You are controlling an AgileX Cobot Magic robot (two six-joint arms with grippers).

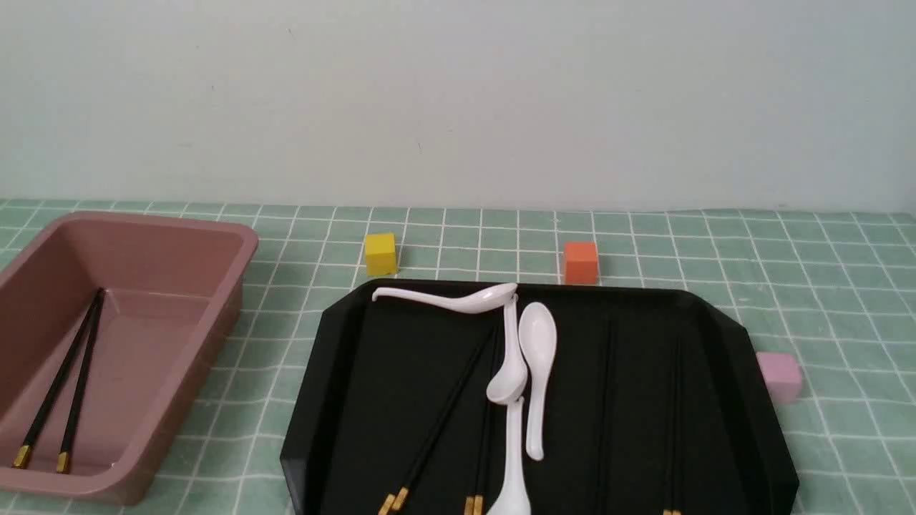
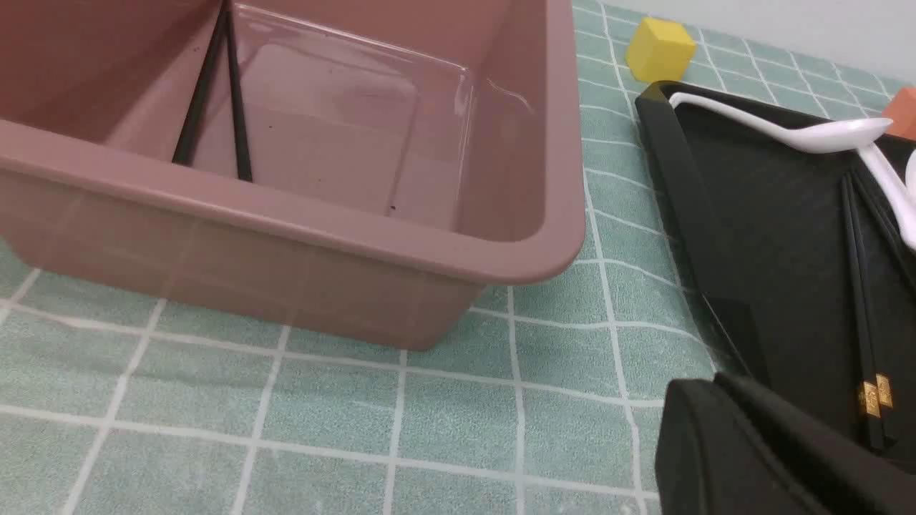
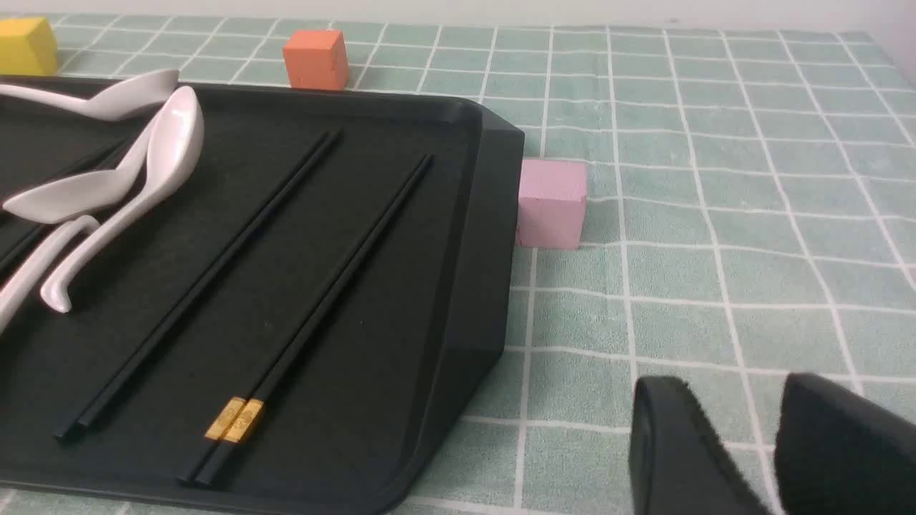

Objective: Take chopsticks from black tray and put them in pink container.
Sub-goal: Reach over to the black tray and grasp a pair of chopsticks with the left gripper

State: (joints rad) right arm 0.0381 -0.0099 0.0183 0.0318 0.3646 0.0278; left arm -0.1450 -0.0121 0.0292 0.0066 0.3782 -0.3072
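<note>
Green gridded counter (image 1: pixel 272 343) — pink container (image 1: pixel 179 386) holds two chopsticks (image 1: pixel 79 386); black tray (image 1: pixel 572 443), more chopsticks and white spoons (image 1: pixel 540 343). My left end effector (image 2: pixel 723 400) is closed, empty — my right (image 3: pixel 744 393) parted, empty.

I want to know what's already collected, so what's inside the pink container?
Two black chopsticks with gold caps lie in the pink container. The near rim may hide part of its floor, so I can't rule out something small there.
</note>
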